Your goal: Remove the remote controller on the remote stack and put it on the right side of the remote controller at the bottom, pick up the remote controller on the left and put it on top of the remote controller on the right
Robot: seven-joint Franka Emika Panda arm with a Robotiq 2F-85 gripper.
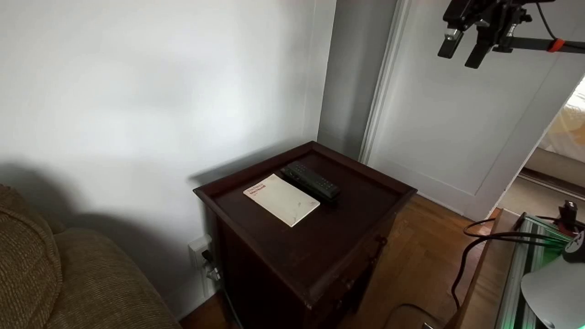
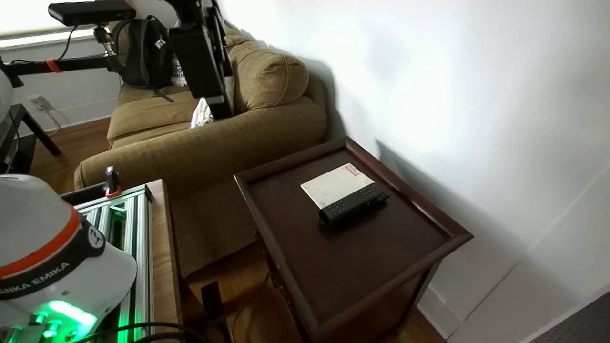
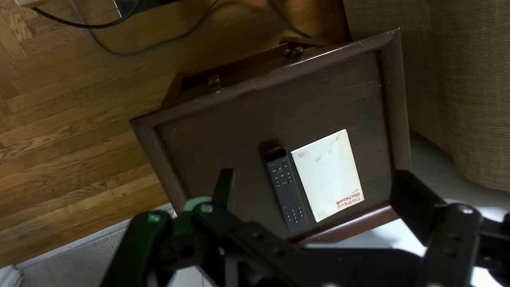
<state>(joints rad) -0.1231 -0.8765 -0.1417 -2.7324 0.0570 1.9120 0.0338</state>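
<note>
The black remote stack (image 1: pixel 311 179) lies on the dark wooden cabinet top beside a white booklet. It shows in an exterior view (image 2: pixel 353 205) as a thick black bar, and in the wrist view (image 3: pixel 286 189) with its buttons facing up. From above only the top remote shows clearly; anything under it is mostly hidden, and I cannot count the layers. My gripper (image 1: pixel 459 58) is high above and away from the cabinet, with its fingers apart and nothing between them. It also shows in an exterior view (image 2: pixel 222 108) and in the wrist view (image 3: pixel 314 175).
The white booklet (image 1: pixel 282 199) lies close along one long side of the stack. The cabinet top (image 2: pixel 362 257) has a raised rim. A wall stands behind it, and a brown couch (image 2: pixel 281 119) is on one side. The robot's base table (image 2: pixel 164 247) stands nearby.
</note>
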